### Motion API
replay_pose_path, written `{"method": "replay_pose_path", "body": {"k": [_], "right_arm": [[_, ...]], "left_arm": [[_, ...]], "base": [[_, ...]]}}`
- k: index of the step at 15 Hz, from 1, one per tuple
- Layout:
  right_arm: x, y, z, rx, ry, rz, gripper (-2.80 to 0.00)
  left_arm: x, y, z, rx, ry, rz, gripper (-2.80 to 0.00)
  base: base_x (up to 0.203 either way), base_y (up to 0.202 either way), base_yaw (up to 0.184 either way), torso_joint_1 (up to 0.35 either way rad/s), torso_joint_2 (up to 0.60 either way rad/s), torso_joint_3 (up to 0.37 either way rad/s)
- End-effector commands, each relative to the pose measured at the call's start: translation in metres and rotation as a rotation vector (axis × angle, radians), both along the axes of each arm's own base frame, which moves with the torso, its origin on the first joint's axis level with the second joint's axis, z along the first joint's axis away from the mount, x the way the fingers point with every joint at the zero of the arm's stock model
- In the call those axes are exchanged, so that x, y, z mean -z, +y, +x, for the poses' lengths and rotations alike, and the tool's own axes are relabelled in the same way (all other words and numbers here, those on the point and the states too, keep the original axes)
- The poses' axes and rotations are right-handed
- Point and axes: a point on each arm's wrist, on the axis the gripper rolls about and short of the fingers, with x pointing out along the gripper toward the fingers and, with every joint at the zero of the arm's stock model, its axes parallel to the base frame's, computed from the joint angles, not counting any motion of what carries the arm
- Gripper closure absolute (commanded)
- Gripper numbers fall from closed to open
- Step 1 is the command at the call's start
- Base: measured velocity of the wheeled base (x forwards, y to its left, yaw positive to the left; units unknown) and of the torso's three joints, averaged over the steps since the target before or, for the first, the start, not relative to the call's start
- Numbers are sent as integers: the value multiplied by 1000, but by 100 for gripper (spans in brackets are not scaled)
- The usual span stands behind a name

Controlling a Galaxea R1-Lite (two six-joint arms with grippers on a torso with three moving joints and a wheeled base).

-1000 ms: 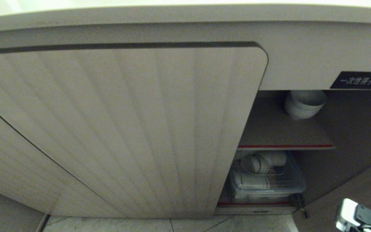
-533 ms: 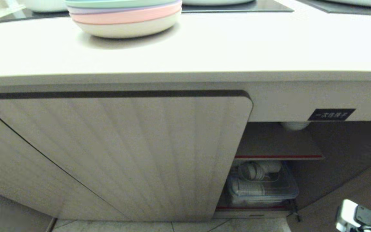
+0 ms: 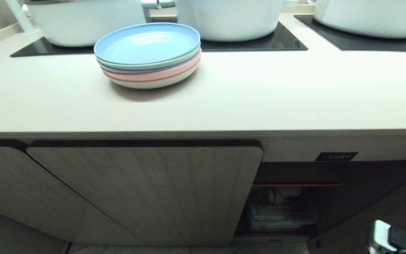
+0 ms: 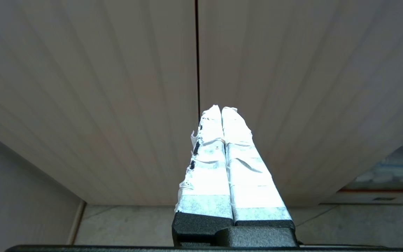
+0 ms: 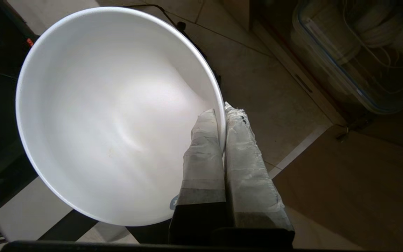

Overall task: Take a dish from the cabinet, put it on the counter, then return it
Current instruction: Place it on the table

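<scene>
Now the broad cream surface (image 3: 245, 102) sits high and ahead, above the open cabinet (image 3: 294, 197). Low at the robot's right, the right claw (image 5: 222, 112) pinches the white dish (image 5: 110, 115) by its rim. Left claw (image 4: 221, 109) clenched, empty, parked.

This is a kitchen. A long cream bench (image 3: 259, 98) carries inset black glass hob panels (image 3: 256, 40), with large white pots (image 3: 229, 17) standing on them. Just in front of the hob sits a stack of pastel plates (image 3: 148, 56). Below the bench a ribbed-door cabinet (image 3: 146, 190) stands open, showing a red-edged shelf (image 3: 296, 183) and a clear box of crockery (image 3: 280, 211). The floor (image 5: 268, 80) is tiled.
</scene>
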Motion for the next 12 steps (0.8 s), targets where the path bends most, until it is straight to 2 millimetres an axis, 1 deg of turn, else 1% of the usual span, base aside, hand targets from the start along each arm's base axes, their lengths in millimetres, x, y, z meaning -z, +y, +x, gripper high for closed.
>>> {"method": "replay_pose_path", "body": {"k": [1,12], "right_arm": [[0,1,0,-13,3,6,0],[0,2,-1,-53,11,34,0]], "left_arm": [[0,0,0,-1,0,0,0],[0,0,0,-1,0,0,0]], "base": [[0,0,0,212,-486,-276],[0,0,0,241,-529,-287]]}}
